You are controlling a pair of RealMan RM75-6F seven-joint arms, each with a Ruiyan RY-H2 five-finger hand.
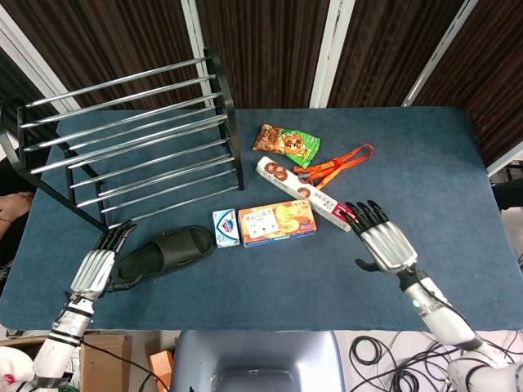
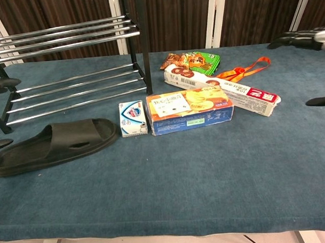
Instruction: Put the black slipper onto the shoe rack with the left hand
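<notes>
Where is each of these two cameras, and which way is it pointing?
Head view: high up, looking steeply down at the table; both forearms show, left hand and right hand.
Chest view: low at the table's near edge, looking across; only dark fingers at the frame edges.
Shared: black slipper, shoe rack, snack boxes.

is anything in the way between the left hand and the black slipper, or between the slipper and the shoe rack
Nothing visible. The left hand is open beside the black slipper, and only bare table lies between the slipper and the shoe rack.
</notes>
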